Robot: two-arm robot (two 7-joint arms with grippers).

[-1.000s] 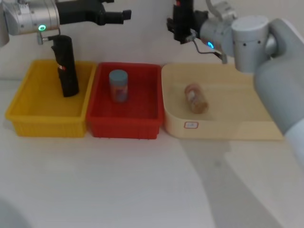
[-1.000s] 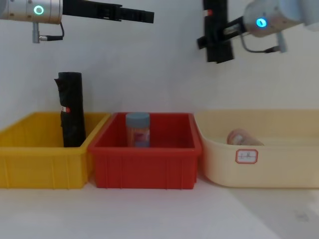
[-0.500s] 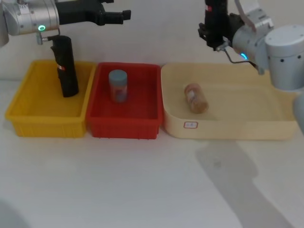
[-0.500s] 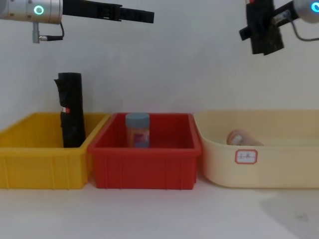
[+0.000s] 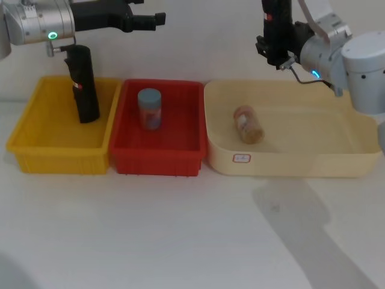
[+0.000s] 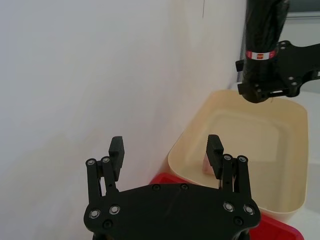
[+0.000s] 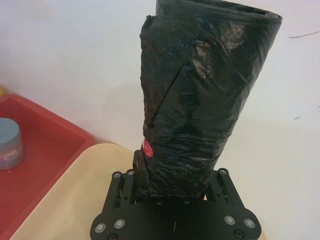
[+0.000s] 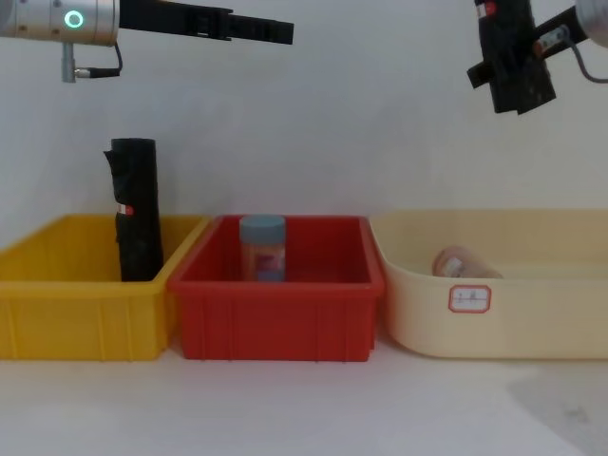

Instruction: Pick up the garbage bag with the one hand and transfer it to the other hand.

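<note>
Black plastic, crumpled and slick: the garbage bag (image 7: 200, 100) stands upright in my right gripper (image 7: 172, 192), clamped near its lower end, high above the cream tub (image 5: 289, 161). My left gripper (image 6: 166, 148) hangs spread and empty well off to the other side, above the red bin, next to the yellow one where a taller black roll (image 5: 83, 84) stands (not the one I carry). The risks, as I judge them: the roll is gripped low and looks top-heavy, so a quick swing could tip it or let the film slide out of the jaws. It would then drop into the tub beside the brown jar (image 5: 249, 124).
</note>
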